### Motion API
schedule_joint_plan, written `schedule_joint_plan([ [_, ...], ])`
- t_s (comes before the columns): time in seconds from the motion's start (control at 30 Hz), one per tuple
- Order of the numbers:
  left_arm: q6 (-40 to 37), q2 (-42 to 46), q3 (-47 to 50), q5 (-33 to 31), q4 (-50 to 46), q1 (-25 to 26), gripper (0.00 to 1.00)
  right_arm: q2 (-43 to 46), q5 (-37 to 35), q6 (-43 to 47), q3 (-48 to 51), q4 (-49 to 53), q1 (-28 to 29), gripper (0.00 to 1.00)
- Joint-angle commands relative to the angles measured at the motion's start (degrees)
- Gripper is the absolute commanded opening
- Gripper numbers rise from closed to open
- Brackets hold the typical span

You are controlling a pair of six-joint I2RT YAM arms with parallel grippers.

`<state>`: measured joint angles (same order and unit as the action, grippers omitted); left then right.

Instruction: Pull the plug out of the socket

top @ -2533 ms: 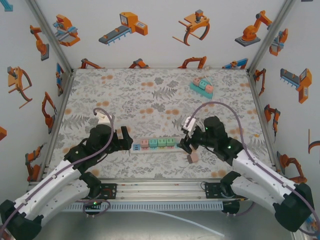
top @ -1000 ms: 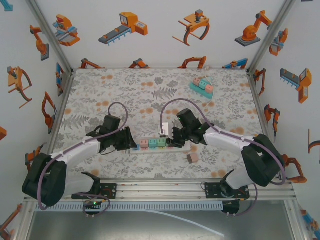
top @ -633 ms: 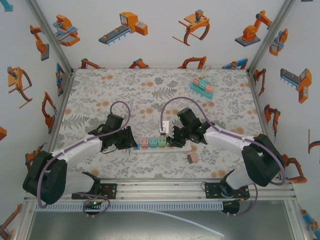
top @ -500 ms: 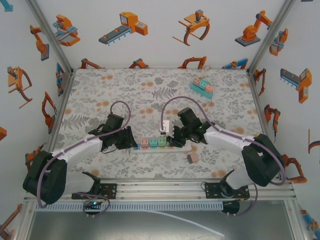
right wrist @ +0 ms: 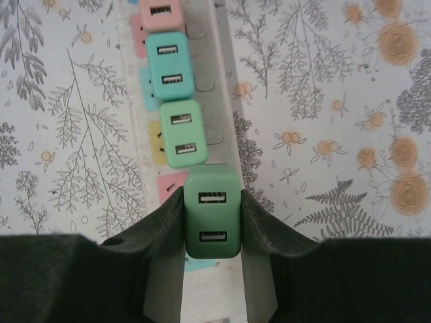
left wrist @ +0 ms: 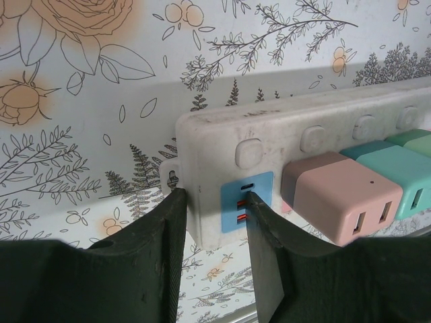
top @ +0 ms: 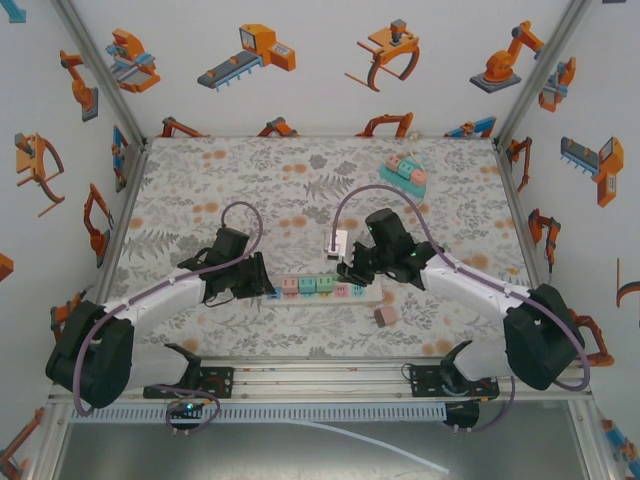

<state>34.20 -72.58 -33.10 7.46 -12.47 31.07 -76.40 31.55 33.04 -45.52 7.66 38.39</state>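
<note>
Plug (right wrist: 213,222): dark green, two USB ports showing. It is gripped between the fingers of the right claw (right wrist: 211,198), one finger pressed to each flank. It appears lifted just clear of the strip (right wrist: 217,87), though the wrist view does not show the gap plainly.

Strip: white, lying crosswise between the two claws. Bare pink and light blue socket faces sit directly under the right claw in the top view.

Light green plug (right wrist: 182,133): seated in the strip, just beyond the right claw's fingertips and in line with the held plug.

Teal plug (right wrist: 170,64): seated next along the row, farther from the right claw.

Pink plug (left wrist: 333,195): seated just beside the left claw's fingers.

Left claw (left wrist: 213,198): clenched on the end of the strip. One finger sits at the end edge, the other over the blue socket (left wrist: 246,183).

Block (top: 384,317): pinkish, loose on the table, near the right claw on its base side.
</note>
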Motion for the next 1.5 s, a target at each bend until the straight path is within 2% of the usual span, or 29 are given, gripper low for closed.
schedule_joint_plan([
  [0.0,-0.5,-1.9,2.8,-4.7,-5.8,0.3,0.4,3.2,1.8,-4.4,0.1,-4.3,-0.2,0.17],
  [0.13,1.2,0.7,3.0,-1.9,-4.9,0.4,0.4,6.3,-6.7,-22.5,0.2,-7.2,-0.2,0.14],
  [0.27,2.0,3.8,2.4,-1.5,-5.8,0.3,0.43,9.1,-16.1,-42.5,-1.0,-2.9,-0.2,0.11],
  [0.53,2.0,13.1,0.6,-1.4,-8.9,0.4,0.58,20.9,-23.1,-70.0,6.8,-0.2,-0.2,0.12],
  [0.67,0.4,19.8,0.2,1.2,-8.9,1.4,0.61,27.3,-25.3,-79.6,11.7,1.9,0.2,0.11],
  [0.9,-4.5,30.7,0.9,9.8,-2.4,8.9,0.73,33.5,-32.6,-88.5,19.7,3.3,7.8,0.11],
  [1.13,-9.4,34.4,1.0,13.9,-1.2,17.2,0.83,28.0,-37.2,-93.1,24.2,-3.7,14.4,0.12],
  [1.27,-11.0,33.8,0.6,12.4,-1.6,19.8,0.91,21.5,-39.1,-94.6,25.1,-11.0,16.9,0.15],
  [1.43,-12.2,32.5,-0.2,10.1,-2.5,20.3,1.0,15.3,-39.9,-95.0,25.3,-14.2,18.0,0.19],
  [1.47,-12.3,32.3,-0.3,9.9,-2.5,20.3,0.99,14.7,-40.0,-95.0,25.5,-14.5,18.2,0.2],
])
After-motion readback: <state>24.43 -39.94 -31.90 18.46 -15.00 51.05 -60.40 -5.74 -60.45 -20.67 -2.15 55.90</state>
